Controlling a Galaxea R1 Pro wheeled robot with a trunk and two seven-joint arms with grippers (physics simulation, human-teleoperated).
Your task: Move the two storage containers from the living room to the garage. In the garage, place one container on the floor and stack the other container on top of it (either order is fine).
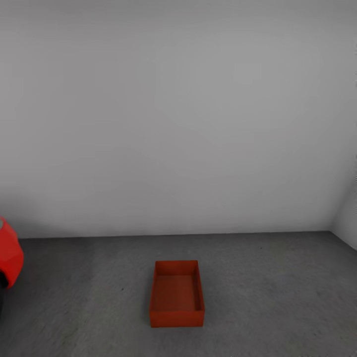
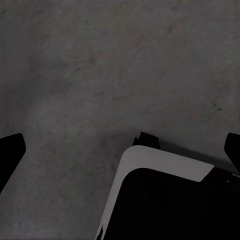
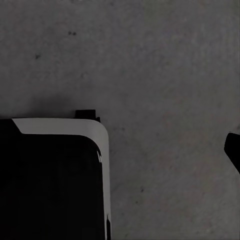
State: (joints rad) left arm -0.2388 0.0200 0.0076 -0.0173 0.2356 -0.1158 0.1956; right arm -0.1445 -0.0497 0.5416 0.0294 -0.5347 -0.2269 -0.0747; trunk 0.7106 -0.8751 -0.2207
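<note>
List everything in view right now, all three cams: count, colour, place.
storage container: 1, orange-red, open top, nothing inside, on the floor in front of the wall, centre of the head view
car: 1, red, partly cut off at the head view's left edge
floor: dark grey speckled concrete, under the container and in both wrist views
wall: white-grey, bare, behind the container
robot base: black with a white rim, seen in both wrist views
left gripper: dark fingertips wide apart, holding nothing
right gripper: one dark fingertip at the frame edge

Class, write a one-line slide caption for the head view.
One orange-red storage container sits open-top on the grey concrete garage floor before a white wall, red car at left.
</note>
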